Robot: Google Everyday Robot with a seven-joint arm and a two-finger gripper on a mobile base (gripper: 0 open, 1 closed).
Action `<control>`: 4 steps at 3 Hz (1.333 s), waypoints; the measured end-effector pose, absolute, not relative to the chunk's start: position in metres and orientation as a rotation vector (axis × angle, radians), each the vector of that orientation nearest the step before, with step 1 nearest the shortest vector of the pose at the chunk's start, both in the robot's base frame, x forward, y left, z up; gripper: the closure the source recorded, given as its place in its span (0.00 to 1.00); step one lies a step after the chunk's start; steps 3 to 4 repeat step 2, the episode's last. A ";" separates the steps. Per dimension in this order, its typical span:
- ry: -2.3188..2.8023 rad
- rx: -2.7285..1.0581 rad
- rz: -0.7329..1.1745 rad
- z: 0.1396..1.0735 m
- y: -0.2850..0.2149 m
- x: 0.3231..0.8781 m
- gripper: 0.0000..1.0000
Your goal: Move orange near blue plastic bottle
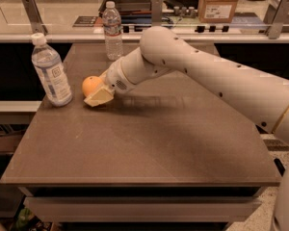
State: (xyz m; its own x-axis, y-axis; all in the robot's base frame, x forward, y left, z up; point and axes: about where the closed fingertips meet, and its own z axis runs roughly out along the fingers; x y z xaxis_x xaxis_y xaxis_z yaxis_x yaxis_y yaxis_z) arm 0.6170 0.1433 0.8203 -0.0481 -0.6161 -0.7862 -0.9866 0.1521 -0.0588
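The orange sits low at the table's left side, a short gap to the right of the blue plastic bottle, which stands upright with a white cap and a pale label with a dark square mark. My gripper is right at the orange, against its lower right side, and its cream tip covers part of the fruit. The white arm reaches in from the right across the table.
A slimmer clear bottle stands upright at the back of the brown table. Behind the table runs a counter with a cardboard box and metal posts. The table's left edge is close beside the blue bottle.
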 end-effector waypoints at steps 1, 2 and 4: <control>1.745 -1.543 0.688 0.820 0.144 0.617 0.00; 1.745 -1.543 0.688 0.820 0.144 0.616 0.00; 1.745 -1.543 0.688 0.820 0.144 0.616 0.00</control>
